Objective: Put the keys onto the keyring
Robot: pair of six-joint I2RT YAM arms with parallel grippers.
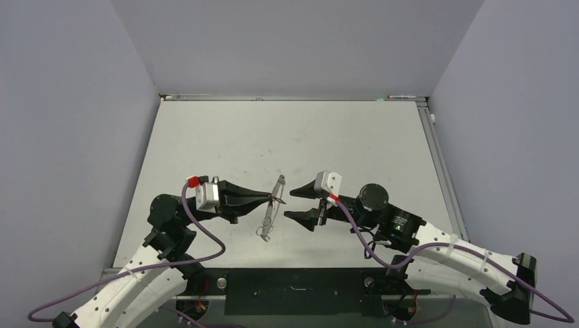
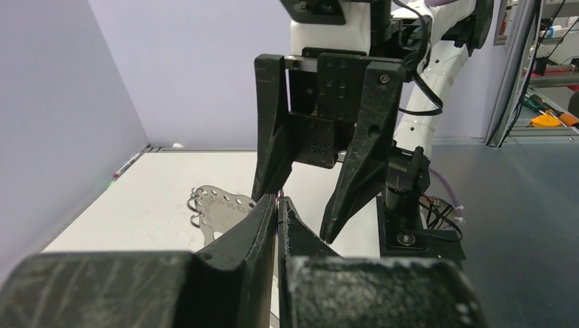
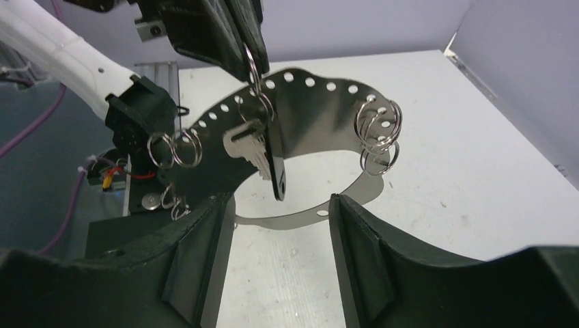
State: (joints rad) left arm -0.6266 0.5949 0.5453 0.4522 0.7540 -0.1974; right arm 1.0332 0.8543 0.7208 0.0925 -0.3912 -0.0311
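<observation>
The keyring (image 1: 271, 207) hangs edge-on over the table between the arms. In the right wrist view it is a flat silver hoop (image 3: 321, 109) with holes and small silver loops (image 3: 377, 126) on its rim. My left gripper (image 1: 273, 199) is shut on a small loop at the keyring's top; its tips show in the left wrist view (image 2: 278, 201). A key (image 3: 249, 147), silver with a black part (image 3: 276, 167), hangs there inside the hoop. My right gripper (image 1: 292, 203) is open and empty, facing the keyring with its jaws either side of the key (image 3: 280, 205).
The white table (image 1: 287, 137) is walled at the back and both sides. A metal rail (image 1: 437, 157) runs along its right edge. A black base plate (image 1: 293, 281) lies between the arm bases at the near edge.
</observation>
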